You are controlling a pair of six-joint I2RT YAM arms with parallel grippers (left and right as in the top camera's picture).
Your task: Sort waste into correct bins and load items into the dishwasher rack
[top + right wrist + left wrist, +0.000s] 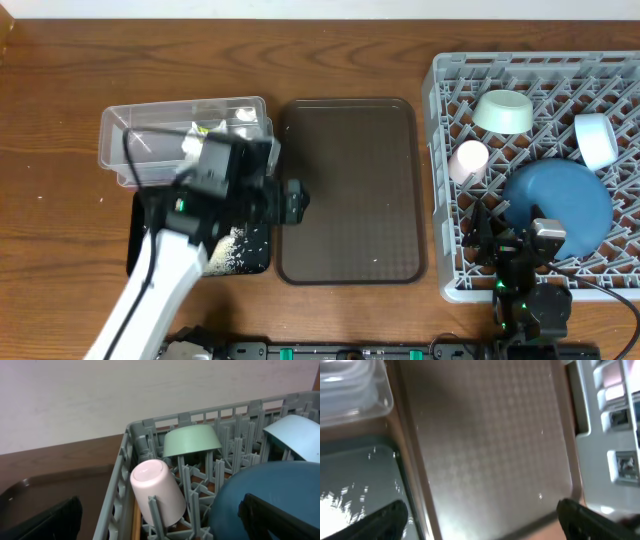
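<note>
Dishwasher rack (440, 180), right side of tabletop (60, 80): holds dark-blue plate (560, 205), mint-green bowl (503, 111), pink cup (468, 160) and white bowl (597, 140).
Black tray (258, 240), near left: rice grains (228, 255) inside.
Clear tub (150, 135), far left.
Left jaws: spread, empty.
Right jaws: spread, empty.
</note>
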